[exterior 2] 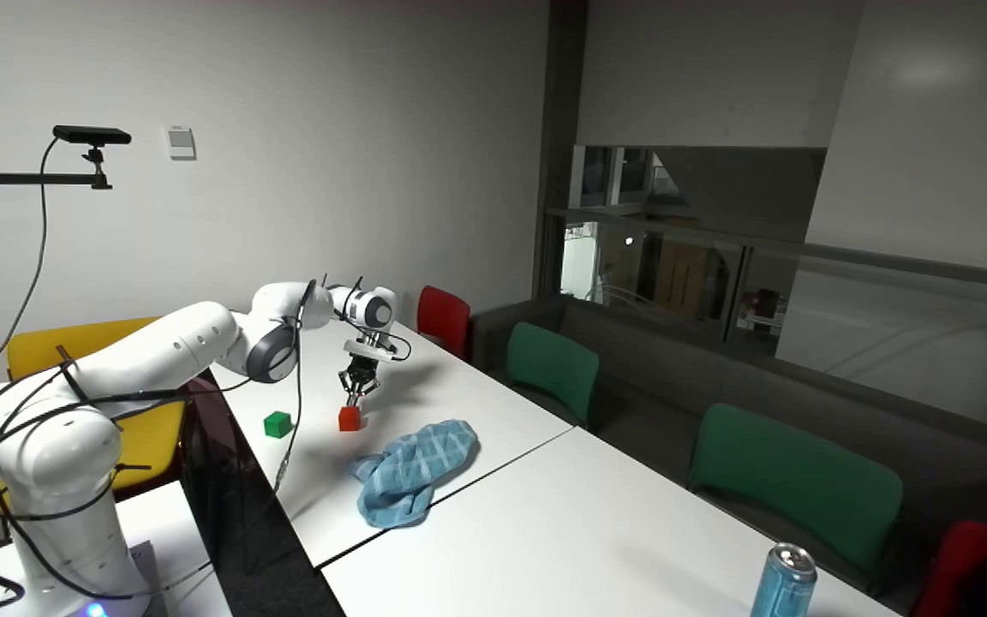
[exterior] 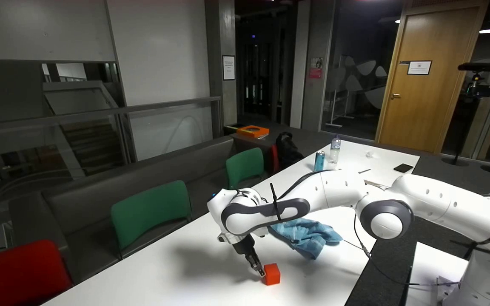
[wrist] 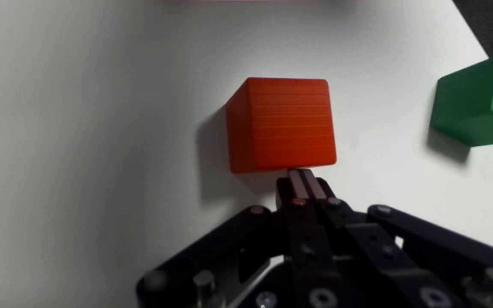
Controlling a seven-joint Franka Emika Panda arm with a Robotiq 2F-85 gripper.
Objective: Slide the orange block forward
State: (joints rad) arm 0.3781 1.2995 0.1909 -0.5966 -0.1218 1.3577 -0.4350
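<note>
The orange block is a red-orange cube standing flat on the white table. It shows in both exterior views [exterior: 272, 274] [exterior 2: 349, 419] and at the upper middle of the wrist view [wrist: 291, 124]. My gripper [wrist: 301, 172] is shut, its two fingertips pressed together with nothing between them. The fingertips are low, right at one side face of the block, and look to touch it or nearly so; the exact contact is hard to tell. In both exterior views the gripper [exterior: 262, 273] [exterior 2: 353, 401] leans down to the block from beside it.
A green block [exterior 2: 278, 424] stands near the table edge, also at the right of the wrist view [wrist: 469, 102]. A crumpled blue cloth [exterior: 306, 236] [exterior 2: 416, 471] lies on the table [exterior: 143, 276] near the block. A blue can [exterior: 319, 161] and a bottle [exterior: 335, 148] stand farther along.
</note>
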